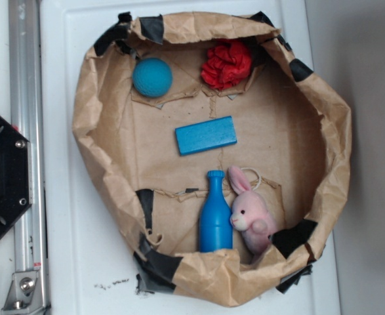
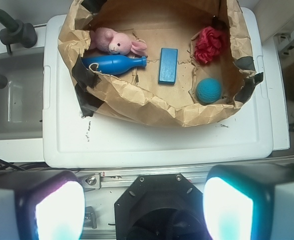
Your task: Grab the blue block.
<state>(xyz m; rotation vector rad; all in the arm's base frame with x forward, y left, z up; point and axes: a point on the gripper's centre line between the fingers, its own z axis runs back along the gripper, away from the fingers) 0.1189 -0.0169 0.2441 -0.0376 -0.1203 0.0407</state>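
The blue block is a flat bright blue bar lying on the brown paper in the middle of the paper-lined nest. It also shows in the wrist view, standing lengthwise between the bottle and the ball. My gripper is seen only in the wrist view. Its two fingers are wide apart and hold nothing. It hangs high over the black robot base, well short of the nest and far from the block. The gripper is out of the exterior view.
A blue bottle and a pink plush rabbit lie near the block. A teal ball and a red pompom sit at the far side. The crumpled paper wall rings them on a white lid. A metal rail runs alongside.
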